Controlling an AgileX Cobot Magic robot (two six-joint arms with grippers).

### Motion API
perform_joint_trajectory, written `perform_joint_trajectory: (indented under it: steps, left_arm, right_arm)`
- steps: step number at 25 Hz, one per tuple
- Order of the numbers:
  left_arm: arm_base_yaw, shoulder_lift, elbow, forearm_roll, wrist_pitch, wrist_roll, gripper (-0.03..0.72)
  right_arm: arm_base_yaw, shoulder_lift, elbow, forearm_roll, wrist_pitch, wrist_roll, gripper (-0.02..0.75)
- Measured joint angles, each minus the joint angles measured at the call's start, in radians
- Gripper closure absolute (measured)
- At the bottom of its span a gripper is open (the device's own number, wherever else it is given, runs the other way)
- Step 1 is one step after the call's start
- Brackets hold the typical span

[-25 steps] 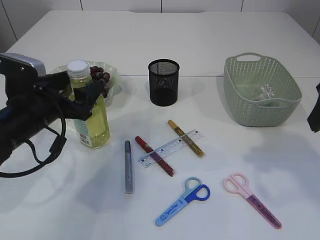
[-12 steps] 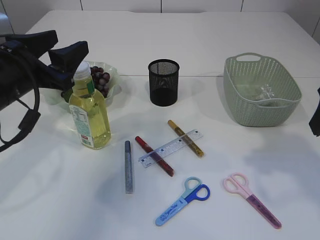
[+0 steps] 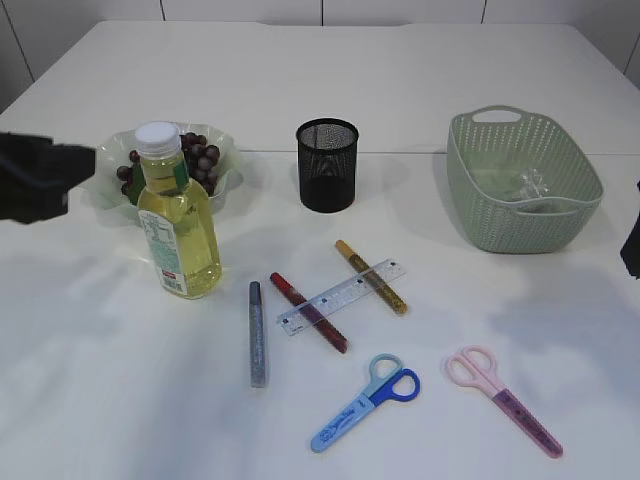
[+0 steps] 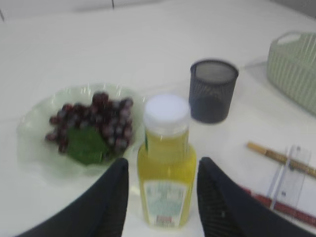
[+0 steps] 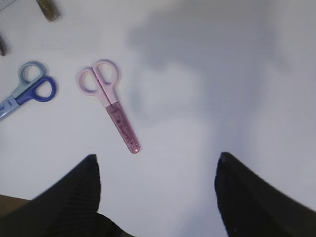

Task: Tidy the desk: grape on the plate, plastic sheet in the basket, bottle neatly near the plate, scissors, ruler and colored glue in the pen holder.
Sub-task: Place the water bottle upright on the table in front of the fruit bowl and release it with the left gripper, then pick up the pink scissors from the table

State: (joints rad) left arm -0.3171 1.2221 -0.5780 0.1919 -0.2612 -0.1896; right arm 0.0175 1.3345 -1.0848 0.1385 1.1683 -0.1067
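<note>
In the exterior view, the yellow-filled plastic bottle with a white cap point(image 3: 178, 220) stood upright just in front of the pale green glass plate point(image 3: 225, 150), which held a bunch of dark grapes point(image 3: 198, 155). The black mesh pen holder point(image 3: 327, 165) stood to the right of the plate, and the green woven basket point(image 3: 522, 180) farther right held a crumpled clear plastic sheet point(image 3: 530, 185). A clear ruler point(image 3: 343, 296) lay across a red glue stick point(image 3: 309, 312) and a gold glue stick point(image 3: 371, 276); a silver glue stick point(image 3: 258, 333) lay to their left. Blue scissors point(image 3: 365, 402) and pink scissors point(image 3: 503, 400) lay nearest the camera.

In the left wrist view, the left gripper point(image 4: 163, 195) framed the bottle with its jaws apart, gripping nothing.

In the right wrist view, the right gripper point(image 5: 158, 190) hung wide open and empty above bare table near the pink scissors.
</note>
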Motion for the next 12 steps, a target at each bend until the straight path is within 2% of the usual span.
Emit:
perform_joint_trajectory:
  steps: [6, 9, 12]
  left_arm:
    - [0.000, -0.145, 0.001, -0.057, 0.570, -0.019, 0.356]
    - [0.000, -0.168, 0.001, -0.109, 0.775, -0.019, 0.356]
    - [0.000, -0.168, 0.001, -0.144, 0.876, -0.019, 0.356]
  right_arm:
    - [0.003, 0.000, 0.000, 0.024, 0.000, 0.000, 0.174]
    - [0.003, 0.000, 0.000, 0.046, 0.012, 0.000, 0.178]
    - [0.034, 0.000, 0.000, 0.042, 0.025, 0.006, 0.209]
